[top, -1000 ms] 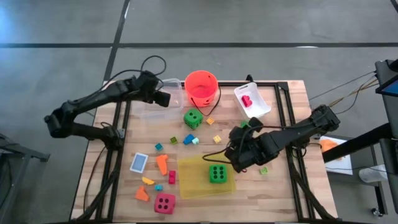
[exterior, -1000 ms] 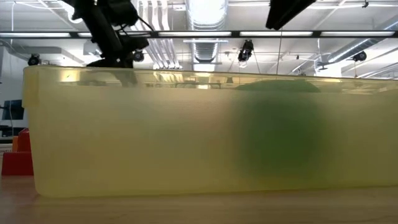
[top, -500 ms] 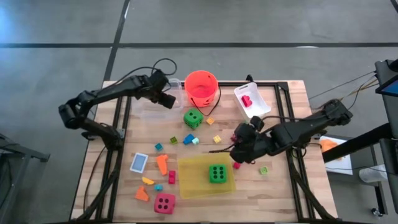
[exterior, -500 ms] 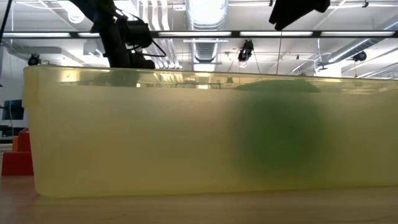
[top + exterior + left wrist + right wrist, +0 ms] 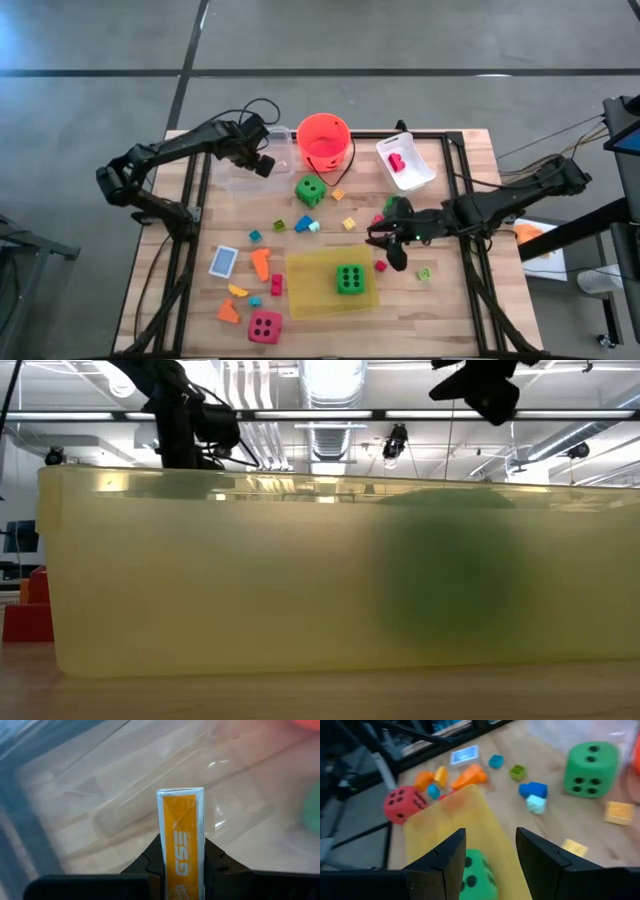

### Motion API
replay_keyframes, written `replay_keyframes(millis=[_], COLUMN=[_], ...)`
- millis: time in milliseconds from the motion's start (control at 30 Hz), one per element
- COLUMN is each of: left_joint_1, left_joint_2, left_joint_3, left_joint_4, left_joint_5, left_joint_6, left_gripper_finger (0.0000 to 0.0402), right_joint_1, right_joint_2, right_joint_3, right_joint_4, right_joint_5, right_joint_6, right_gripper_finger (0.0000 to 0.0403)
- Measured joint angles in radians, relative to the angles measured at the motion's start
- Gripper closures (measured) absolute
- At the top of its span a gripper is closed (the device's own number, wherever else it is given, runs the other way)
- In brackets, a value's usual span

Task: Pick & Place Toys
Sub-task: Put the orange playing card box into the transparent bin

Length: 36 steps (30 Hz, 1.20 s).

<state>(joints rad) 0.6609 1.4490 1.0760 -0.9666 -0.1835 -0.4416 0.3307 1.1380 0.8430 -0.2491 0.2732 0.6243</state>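
So the left gripper (image 5: 181,865) is pinching an orange card (image 5: 180,840) upright between its fingers, hovering over the clear container (image 5: 262,158) around 11 o'clock on the table. The right gripper (image 5: 489,855) is partly open and empty, sitting at 3 o'clock of the yellow tray (image 5: 305,290) where a green die (image 5: 349,279) is resting. Risk I'm seeing: the card is thin and only gripped at its lower end, so it could be slipping or landing outside the container's rim.
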Motion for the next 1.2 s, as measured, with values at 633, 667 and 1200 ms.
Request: replay_keyframes(millis=[633, 667, 1200], left_joint_1=[0.073, 0.081, 0.105], left_joint_2=[0.094, 0.094, 0.090], left_joint_3=[0.002, 0.001, 0.019], left_joint_4=[-0.032, -0.029, -0.028], left_joint_5=[0.088, 0.097, 0.187], left_joint_6=[0.030, 0.029, -0.064], left_gripper_finger=[0.0353, 0.0353, 0.0353], right_joint_1=[-0.023, -0.023, -0.023], right_joint_2=[0.023, 0.023, 0.023], right_joint_3=[-0.059, -0.059, -0.059], right_joint_4=[0.109, 0.109, 0.106], right_joint_5=[-0.038, -0.038, -0.043], right_joint_6=[-0.083, -0.088, -0.097], right_gripper_finger=[0.0236, 0.0236, 0.0236])
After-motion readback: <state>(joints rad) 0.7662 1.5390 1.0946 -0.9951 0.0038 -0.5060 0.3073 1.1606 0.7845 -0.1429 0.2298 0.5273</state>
